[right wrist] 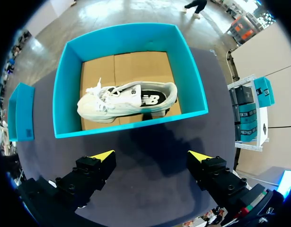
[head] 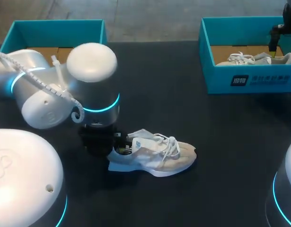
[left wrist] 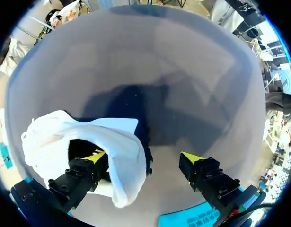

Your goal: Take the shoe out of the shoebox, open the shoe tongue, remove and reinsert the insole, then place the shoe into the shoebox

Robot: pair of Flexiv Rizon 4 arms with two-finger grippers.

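A white and beige shoe [head: 159, 153] stands upright on the dark table, toe pointing right. My left gripper [head: 119, 144] is at its heel, mostly hidden under the wrist in the head view. In the left wrist view the left gripper [left wrist: 145, 161] is open. One finger [left wrist: 86, 172] sits inside the opening of the shoe [left wrist: 50, 137], the other [left wrist: 204, 172] stands outside over bare table. My right gripper [right wrist: 152, 156] is open and empty, high up by the right shoebox [right wrist: 131, 127].
The teal right shoebox [head: 249, 80] at the back right holds a second white shoe [head: 254, 59] [right wrist: 126, 101]. Another teal shoebox [head: 55, 26] stands at the back left, partly behind my left arm [head: 65, 90].
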